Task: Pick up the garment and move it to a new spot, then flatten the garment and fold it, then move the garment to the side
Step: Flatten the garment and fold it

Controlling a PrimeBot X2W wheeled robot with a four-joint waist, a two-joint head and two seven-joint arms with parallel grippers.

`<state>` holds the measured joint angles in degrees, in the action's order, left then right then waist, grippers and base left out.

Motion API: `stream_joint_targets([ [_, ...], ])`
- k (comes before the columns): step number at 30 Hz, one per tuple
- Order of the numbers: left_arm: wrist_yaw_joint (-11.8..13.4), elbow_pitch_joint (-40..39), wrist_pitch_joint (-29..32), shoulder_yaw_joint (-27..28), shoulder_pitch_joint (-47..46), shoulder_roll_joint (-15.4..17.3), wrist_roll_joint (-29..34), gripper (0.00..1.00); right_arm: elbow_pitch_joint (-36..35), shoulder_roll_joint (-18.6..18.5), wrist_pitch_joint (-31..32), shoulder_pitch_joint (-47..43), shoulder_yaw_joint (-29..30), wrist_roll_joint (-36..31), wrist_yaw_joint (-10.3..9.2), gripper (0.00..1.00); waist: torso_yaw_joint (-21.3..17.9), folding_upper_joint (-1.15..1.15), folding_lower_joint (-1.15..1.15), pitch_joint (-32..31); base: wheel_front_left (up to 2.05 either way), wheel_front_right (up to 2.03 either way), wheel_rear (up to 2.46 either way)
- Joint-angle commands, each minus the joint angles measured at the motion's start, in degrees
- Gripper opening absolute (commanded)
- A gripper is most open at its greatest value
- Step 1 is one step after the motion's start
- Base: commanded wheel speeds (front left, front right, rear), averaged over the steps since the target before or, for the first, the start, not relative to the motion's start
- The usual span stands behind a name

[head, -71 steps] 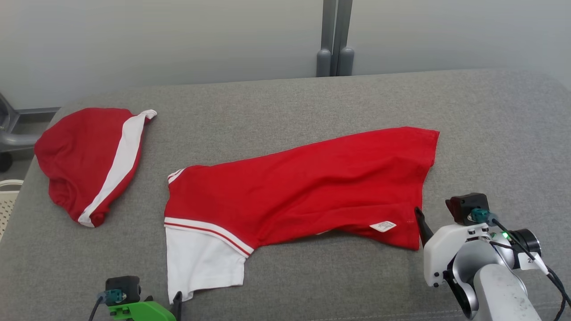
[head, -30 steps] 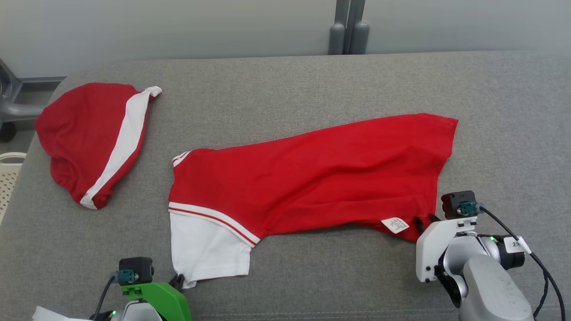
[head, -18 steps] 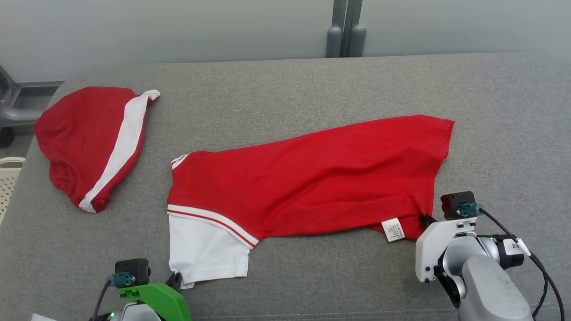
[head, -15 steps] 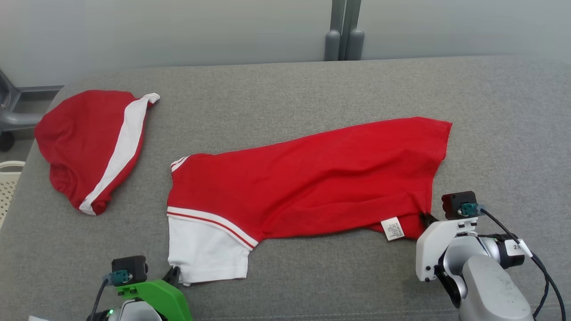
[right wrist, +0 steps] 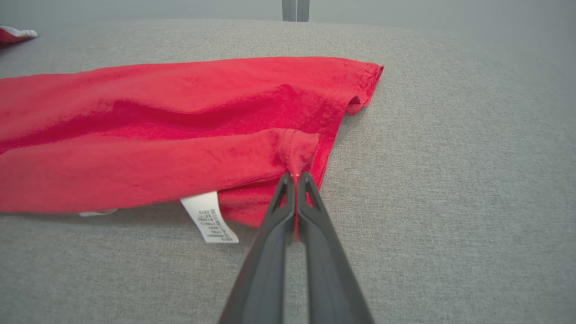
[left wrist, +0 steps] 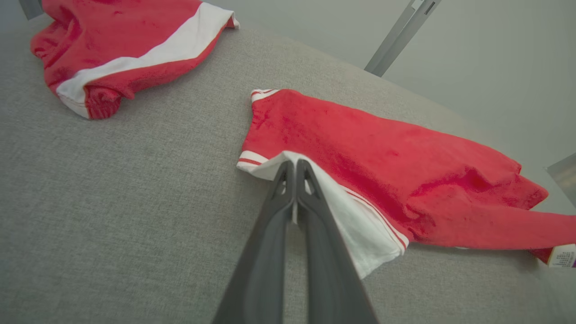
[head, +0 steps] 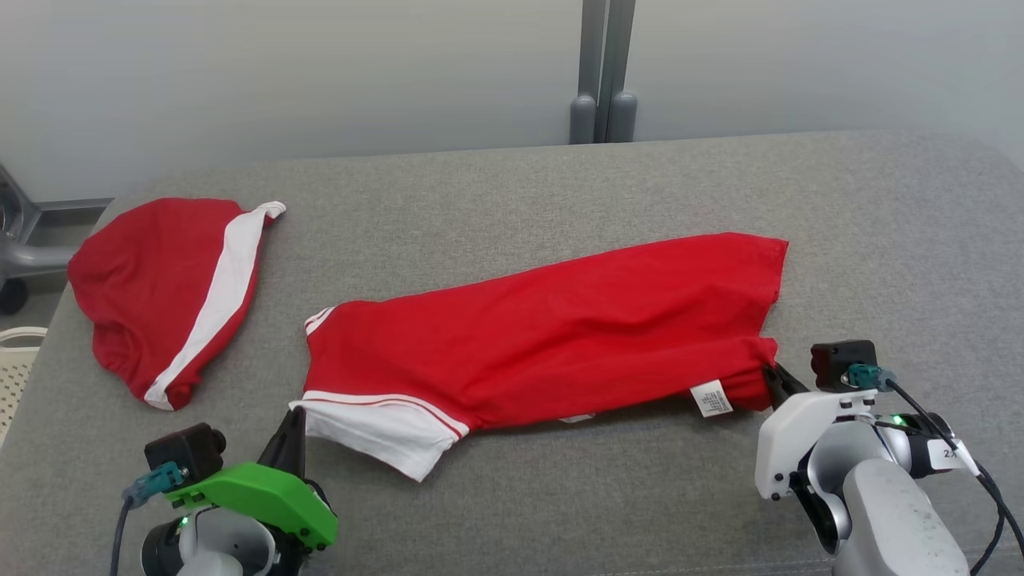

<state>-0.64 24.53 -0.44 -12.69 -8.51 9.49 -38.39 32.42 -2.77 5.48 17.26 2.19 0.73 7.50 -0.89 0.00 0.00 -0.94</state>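
The garment (head: pixel 552 336) is a red shirt with a white sleeve, stretched across the grey cushion (head: pixel 496 184). My left gripper (head: pixel 293 418) is shut on the white sleeve's near corner (left wrist: pixel 288 162), which is lifted and folded back. My right gripper (head: pixel 774 373) is shut on the red hem's near corner (right wrist: pixel 294 155), bunched and raised off the cushion. A white care label (right wrist: pixel 209 217) hangs below the red edge beside the right fingers (right wrist: pixel 310 211). In the left wrist view the garment (left wrist: pixel 387 162) runs off to the right.
A second red cloth with a white stripe (head: pixel 172 292) lies bunched at the cushion's far left. A grey post (head: pixel 596 76) stands behind the cushion against the pale wall. A white perforated basket edge (head: pixel 12 360) and a grey chair leg (head: pixel 24 248) show at the left.
My right gripper has shut on the red hem corner and raised it. My left gripper has pulled the white sleeve corner up and back, folding the sleeve. The head camera has shifted.
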Motion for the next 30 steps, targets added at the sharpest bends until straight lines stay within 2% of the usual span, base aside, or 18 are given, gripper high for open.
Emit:
stream_joint_targets([
  [1, 0.3, -1.1, -0.2, 0.6, 0.7, -0.3, -0.7, 0.0, -0.8, -0.2, 0.1, -0.9, 0.2, -0.2, -0.02, 0.0, -0.3, 0.0, 0.0, -0.3, 0.0, 0.0, 0.0],
  [8, 2.1, -8.7, -1.8, 4.1, -1.2, -2.0, -4.2, 0.0, -6.8, -0.2, 0.7, -0.8, 1.2, -0.1, -0.02, 0.0, -1.2, 0.0, 0.0, 0.3, 0.0, 0.0, 0.0],
  [18, 2.2, -15.8, -1.6, 4.7, -9.8, -3.0, -6.0, 0.0, -15.7, -0.2, 1.2, 3.0, 1.7, 0.9, -0.02, 0.0, -2.2, 0.0, 0.0, 3.4, 0.0, 0.0, 0.0],
  [25, 2.9, -13.1, 0.7, 5.1, -17.9, -2.4, -6.5, 0.0, -14.1, -0.2, 5.2, 8.1, -2.5, 6.1, -0.02, 0.0, -3.5, 0.0, 0.0, 8.3, 0.0, 0.0, 0.0],
  [30, 2.0, -8.8, 2.4, 4.2, -29.0, 0.7, -3.6, 0.0, -10.5, -0.2, 6.3, 18.1, -5.2, 9.0, -0.02, 0.0, -4.8, 0.0, 0.0, 15.2, 0.0, 0.0, 0.0],
])
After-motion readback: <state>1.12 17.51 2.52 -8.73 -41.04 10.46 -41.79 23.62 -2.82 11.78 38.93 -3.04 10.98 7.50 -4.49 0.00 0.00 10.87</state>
